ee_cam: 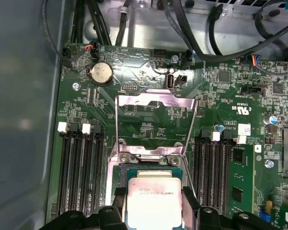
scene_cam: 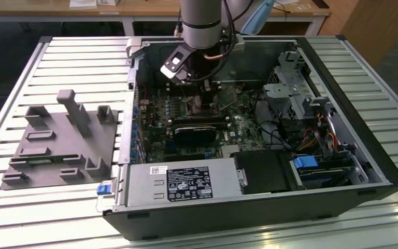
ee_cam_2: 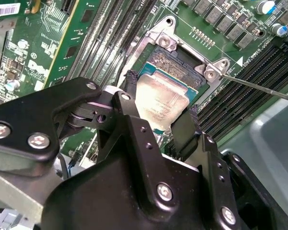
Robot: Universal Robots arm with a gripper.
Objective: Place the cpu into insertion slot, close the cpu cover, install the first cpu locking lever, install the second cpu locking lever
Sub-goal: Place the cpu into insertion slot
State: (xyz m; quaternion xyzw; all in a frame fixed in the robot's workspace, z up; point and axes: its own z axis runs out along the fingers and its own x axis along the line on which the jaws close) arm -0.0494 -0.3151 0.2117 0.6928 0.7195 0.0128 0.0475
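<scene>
The flat silvery-grey square cpu (ee_cam: 154, 199) is held over the dark-centred, silver-framed insertion slot (ee_cam_2: 170, 60); the windowed silver cpu cover (ee_cam: 156, 99) is swung open.

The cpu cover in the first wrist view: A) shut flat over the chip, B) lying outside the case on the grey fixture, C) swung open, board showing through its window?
C: the cpu cover is swung back from its hinge, green board visible through its window, while the gripper holds the cpu on the hinge's other side.
</scene>
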